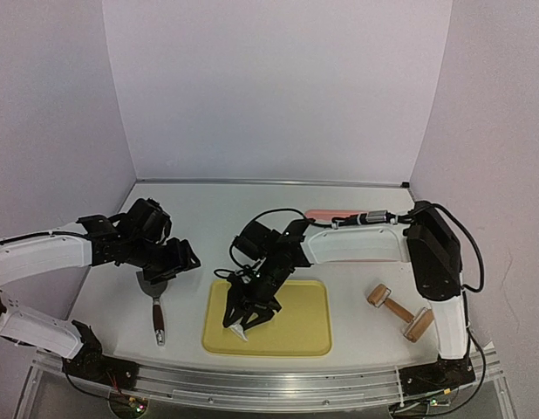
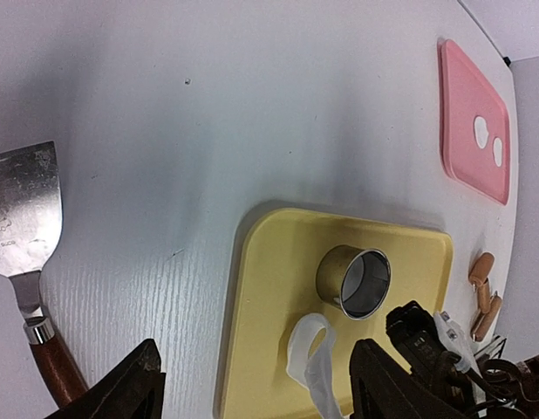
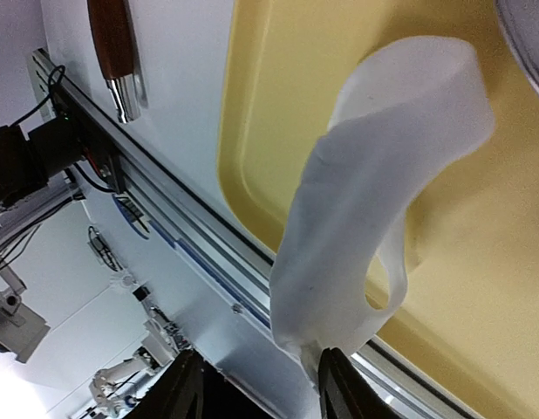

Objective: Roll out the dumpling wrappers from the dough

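over the yellow tray [image 1: 304, 336], the right tool [image 3: 256, 388] stands apart, a looped scrap of white dough [image 3: 357, 192] clinging to one finger.
left of that tray the left tool [image 2: 252, 388] hovers wide apart, holding nothing. two round dumpling wrappers [image 2: 481, 131] lie on the pink tray [image 2: 461, 96] at the back of the bench [image 1: 208, 209]; the ring cutter [image 2: 357, 279] stands on the yellow tray.

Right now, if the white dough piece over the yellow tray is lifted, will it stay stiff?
Probably it sags: the dough piece curls into a loop. It looks thin, so it may tear. It may cling too: its end touches a finger of the open right pincer.
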You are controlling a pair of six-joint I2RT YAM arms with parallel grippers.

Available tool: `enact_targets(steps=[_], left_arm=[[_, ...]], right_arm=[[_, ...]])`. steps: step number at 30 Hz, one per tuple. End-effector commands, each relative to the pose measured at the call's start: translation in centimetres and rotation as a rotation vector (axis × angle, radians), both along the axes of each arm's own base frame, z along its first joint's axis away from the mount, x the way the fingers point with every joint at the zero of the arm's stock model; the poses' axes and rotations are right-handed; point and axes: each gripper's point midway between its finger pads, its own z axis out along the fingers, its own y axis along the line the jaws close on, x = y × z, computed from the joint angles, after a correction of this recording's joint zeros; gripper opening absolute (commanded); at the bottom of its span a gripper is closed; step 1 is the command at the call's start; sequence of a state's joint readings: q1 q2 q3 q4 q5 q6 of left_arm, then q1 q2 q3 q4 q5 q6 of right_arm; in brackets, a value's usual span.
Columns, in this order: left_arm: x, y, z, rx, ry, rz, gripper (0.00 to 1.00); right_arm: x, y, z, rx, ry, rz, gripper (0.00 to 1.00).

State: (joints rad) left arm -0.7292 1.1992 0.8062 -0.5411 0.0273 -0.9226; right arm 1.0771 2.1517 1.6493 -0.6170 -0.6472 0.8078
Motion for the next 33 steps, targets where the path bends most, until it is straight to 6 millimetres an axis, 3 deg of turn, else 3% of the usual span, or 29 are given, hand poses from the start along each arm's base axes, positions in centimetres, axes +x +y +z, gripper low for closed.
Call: enact_targets(steps=[1, 7, 10, 13, 18, 21, 26, 29, 31, 33], left_arm=[[0.7, -0.3, 2.3, -0.037, -0.057, -0.002, 0.74], [0.7, -0.5, 1.1, 0.005, -0.045, -0.049, 0.76], [0.8, -2.4, 1.3, -0.048, -0.058, -0.127, 0.76], [1.1, -3.4, 1.0, -0.068, -0.056, -0.158, 0.77], [1.5, -4.8, 0.5, -0.085, -0.043, -0.187, 0.77], [1.4, -6.6, 0.7, -0.113, -0.054, -0.229, 0.77], [0.9, -8.1, -0.5, -0.123, -0.021, -0.254, 0.77], [0.9, -8.8, -0.6, -0.129, -0.013, -0.254, 0.77], [1.1, -8.4, -0.9, -0.104, -0.005, -0.223, 0.77], [1.1, -7.3, -1.4, -0.063, 0.02, -0.175, 0.77]], right_arm=[[1.3, -2.8, 3.7, -0.033, -0.202, 0.02, 0.5], [3.4, -9.6, 5.1, -0.271, -0.443, 0.07, 0.69], [2.8, -11.7, 4.6, -0.334, -0.451, 0.124, 0.76], [2.5, -13.1, 4.3, -0.365, -0.457, 0.125, 0.76], [3.4, -17.6, 3.5, -0.533, -0.511, 0.067, 0.82], [5.0, -20.4, 4.3, -0.645, -0.603, 0.01, 0.89], [6.0, -20.6, 5.4, -0.62, -0.643, 0.034, 0.98], [6.3, -20.1, 4.8, -0.546, -0.542, -0.001, 0.98], [7.3, -19.8, 4.4, -0.501, -0.513, -0.046, 0.96], [7.7, -18.4, 4.7, -0.436, -0.509, -0.023, 0.96]])
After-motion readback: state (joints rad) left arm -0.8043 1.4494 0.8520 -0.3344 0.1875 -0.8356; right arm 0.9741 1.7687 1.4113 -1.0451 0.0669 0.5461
